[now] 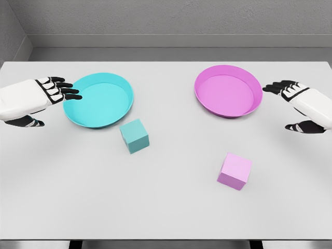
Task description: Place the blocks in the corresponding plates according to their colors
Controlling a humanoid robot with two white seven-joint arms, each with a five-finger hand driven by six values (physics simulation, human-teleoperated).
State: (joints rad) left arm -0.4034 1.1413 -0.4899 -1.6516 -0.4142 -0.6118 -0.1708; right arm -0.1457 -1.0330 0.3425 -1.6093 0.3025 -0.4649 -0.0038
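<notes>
Left hand: the left hand (36, 98) hung at 9 o'clock over the table (166, 218), fingers extended and empty, tips just beside the rim of the teal plate (98, 99).
Right hand: the right hand (303, 104) hung at 3 o'clock, fingers loosely spread, holding nothing, just beside the pink plate (228, 91).
Teal block: the teal block (135, 136) sat on the table just at 5 o'clock of the teal plate, near its rim but apart.
Pink block: the pink block (235, 171) lay at 6 o'clock of the pink plate, well apart from it.
Plates: both empty.
Step in hand: judged as the start; neither block grasped or placed.
Next move: likely each hand had to swing inward and down toward its own-coloured block, close around it, then lift over the rim.
</notes>
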